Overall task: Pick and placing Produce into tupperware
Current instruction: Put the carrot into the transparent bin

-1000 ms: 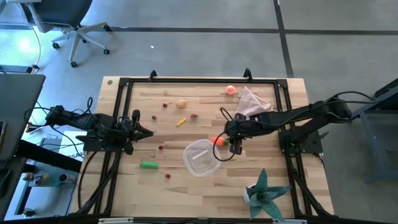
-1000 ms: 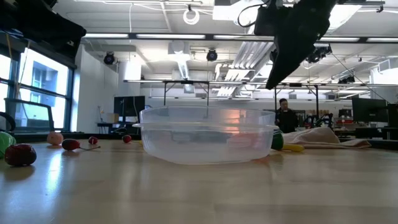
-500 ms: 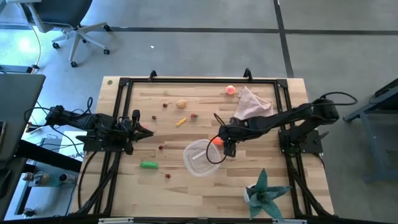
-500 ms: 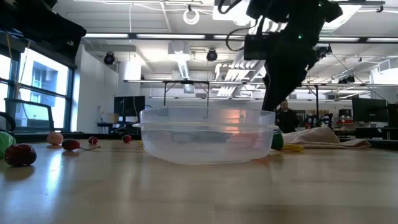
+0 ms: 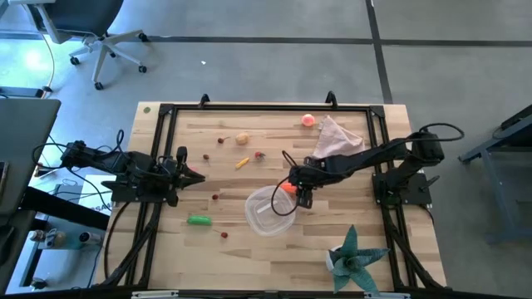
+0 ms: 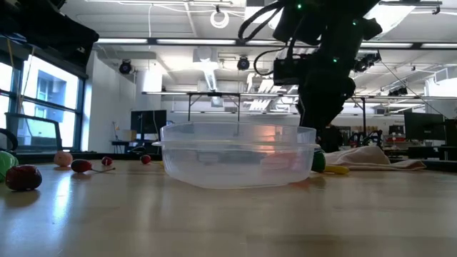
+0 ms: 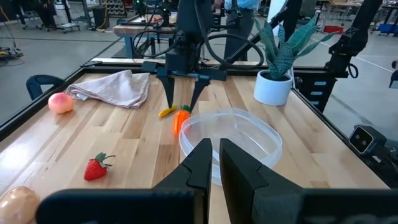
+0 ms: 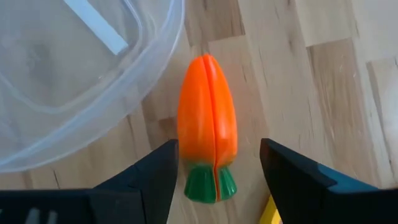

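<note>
Wooden tabletop: spread right gripper (image 8: 214, 165) straddles the carrot (image 8: 208, 124) beside the tupperware (image 8: 74, 81), so it likely must descend and pinch.

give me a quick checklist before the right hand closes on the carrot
1. Right hand open: ok, both fingers spread in the right wrist view.
2. Carrot between the fingers: ok, its green end sits in the gap.
3. Fingers touching the carrot: not yet, a gap shows on each side.
4. Hand low enough to grip: cannot tell.
5. Tupperware close by for the drop: ok, its rim lies right beside the carrot tip, and no produce shows inside.
6. Left hand out of the way: ok, parked at the table's left edge, fingers nearly together.
</note>
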Available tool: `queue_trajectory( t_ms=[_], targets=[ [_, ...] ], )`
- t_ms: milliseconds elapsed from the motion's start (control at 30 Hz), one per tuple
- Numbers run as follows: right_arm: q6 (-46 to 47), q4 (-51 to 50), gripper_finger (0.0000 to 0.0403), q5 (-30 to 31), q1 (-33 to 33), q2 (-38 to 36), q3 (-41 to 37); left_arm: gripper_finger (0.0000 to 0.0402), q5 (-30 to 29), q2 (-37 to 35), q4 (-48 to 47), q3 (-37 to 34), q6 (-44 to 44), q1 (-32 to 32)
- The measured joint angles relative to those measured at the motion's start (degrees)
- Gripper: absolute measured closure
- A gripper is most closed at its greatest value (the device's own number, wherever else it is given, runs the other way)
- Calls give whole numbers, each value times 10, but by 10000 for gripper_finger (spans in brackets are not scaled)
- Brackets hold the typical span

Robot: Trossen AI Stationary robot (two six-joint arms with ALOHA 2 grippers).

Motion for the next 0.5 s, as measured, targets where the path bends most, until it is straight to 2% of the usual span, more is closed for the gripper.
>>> queue_trajectory(
  t_ms=[233,500],
  targets=[
    [0,6,184,-21,-5,3,0,380,0,0,0,0,0,0],
    [-20,34,184,-35,-6,44,0,380,0,0,0,0,0,0]
  ],
)
